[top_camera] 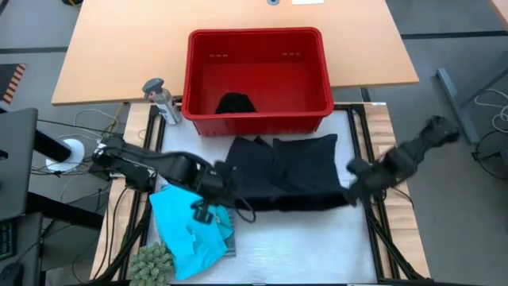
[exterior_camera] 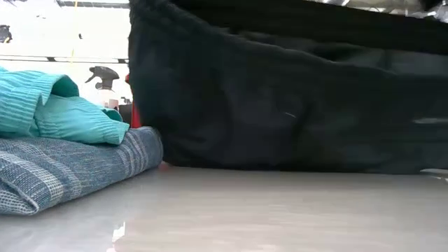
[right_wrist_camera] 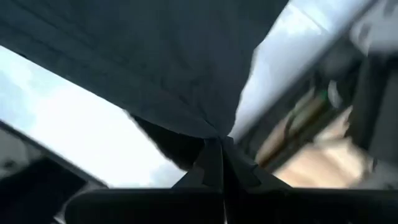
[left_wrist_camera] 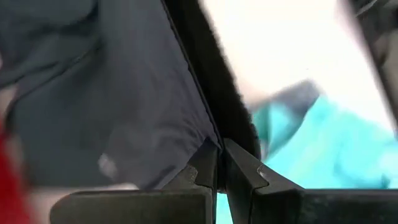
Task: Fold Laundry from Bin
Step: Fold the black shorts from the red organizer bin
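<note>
Left arm: reaches in from the left edge of the table, extended low across the white work mat (top_camera: 317, 246). The left gripper (top_camera: 225, 176) sits at the left end of the black garment (top_camera: 290, 171). In the left wrist view its fingers (left_wrist_camera: 245, 171) are pressed together, pinching an edge of the dark cloth (left_wrist_camera: 112, 106).

Right arm: comes in from the right edge, elbow raised, forearm angled down toward the mat. The right gripper (top_camera: 355, 191) is at the near right corner of the same garment. In the right wrist view its fingertips (right_wrist_camera: 214, 158) are closed tight on a gathered point of the dark cloth (right_wrist_camera: 137, 56).

The garment hangs between the two grippers. In the low view it forms a dark curtain (exterior_camera: 280, 98) whose lower edge meets the mat.

Count of items:
- Black garments: two. One held over the middle of the mat; one small heap (top_camera: 236, 103) inside the bin.
- Turquoise garment (top_camera: 186, 226): one, crumpled at the near left corner of the mat.
- Blue-grey striped garment (exterior_camera: 63, 168): one, folded, lying under the turquoise one.
- Red bin (top_camera: 258, 119): one, at the far edge of the mat, against the wooden table (top_camera: 111, 56).
- Spray bottle (top_camera: 159, 97): one, just left of the bin.
- Green spiky object (top_camera: 151, 264): one, at the near left corner.
</note>
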Action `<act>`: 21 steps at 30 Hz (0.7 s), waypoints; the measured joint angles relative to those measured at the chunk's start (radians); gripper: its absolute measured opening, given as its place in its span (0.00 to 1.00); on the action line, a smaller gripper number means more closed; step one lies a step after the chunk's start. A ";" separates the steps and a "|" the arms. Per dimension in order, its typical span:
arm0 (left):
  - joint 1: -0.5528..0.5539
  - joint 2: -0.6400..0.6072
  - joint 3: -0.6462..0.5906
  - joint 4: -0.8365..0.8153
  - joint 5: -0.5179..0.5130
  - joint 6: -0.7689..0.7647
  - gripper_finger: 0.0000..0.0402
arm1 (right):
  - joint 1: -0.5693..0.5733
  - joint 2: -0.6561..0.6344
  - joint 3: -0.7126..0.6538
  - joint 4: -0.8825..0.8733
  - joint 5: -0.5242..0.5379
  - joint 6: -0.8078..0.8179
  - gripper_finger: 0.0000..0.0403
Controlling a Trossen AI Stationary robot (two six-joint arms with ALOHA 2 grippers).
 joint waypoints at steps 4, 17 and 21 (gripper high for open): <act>-0.044 0.000 -0.113 0.262 0.069 0.003 0.01 | 0.250 0.090 -0.012 0.031 -0.100 0.185 0.03; -0.077 0.000 -0.360 0.521 0.230 -0.166 0.16 | 0.411 0.417 -0.014 0.274 -0.206 0.172 0.17; -0.091 0.001 -0.394 0.620 0.298 -0.183 0.27 | 0.420 0.490 -0.001 0.281 -0.245 0.063 0.27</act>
